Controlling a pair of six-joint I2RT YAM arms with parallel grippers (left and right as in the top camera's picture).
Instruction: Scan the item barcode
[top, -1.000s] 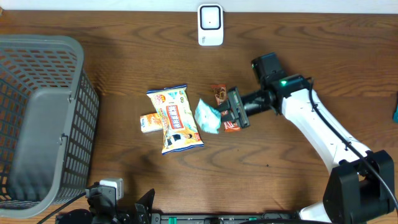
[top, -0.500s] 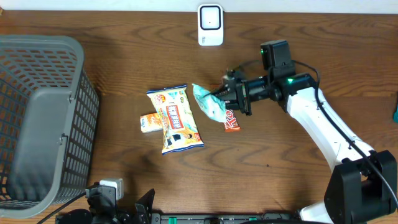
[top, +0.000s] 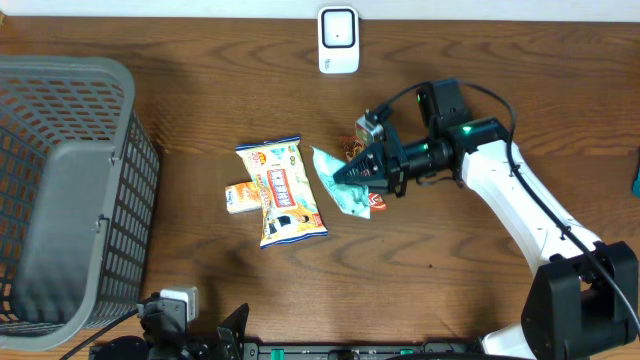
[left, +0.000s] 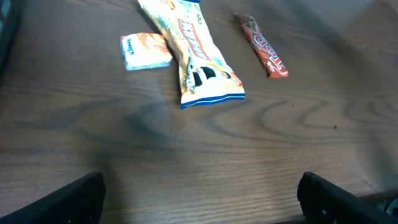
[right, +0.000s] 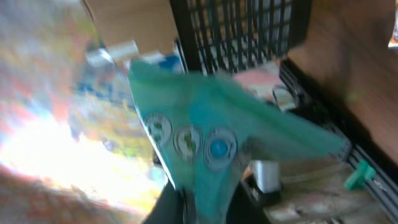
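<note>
My right gripper (top: 372, 168) is shut on a teal packet (top: 338, 182) and holds it above the table, just right of the middle. In the right wrist view the teal packet (right: 217, 137) fills the centre, blurred, pinched at its lower end in the right gripper (right: 205, 205). No barcode shows on it. A white scanner (top: 338, 40) stands at the back edge, apart from the packet. My left gripper (left: 202, 202) is open and empty over bare wood near the front edge.
A yellow snack bag (top: 280, 192), a small orange packet (top: 242, 197) and a red-brown candy bar (top: 374, 202) lie mid-table. One end of the candy bar lies behind the teal packet. A grey basket (top: 60, 200) fills the left side.
The right gripper has turned the teal packet. The candy bar under the gripper is still partly hidden. The left gripper has not moved.
</note>
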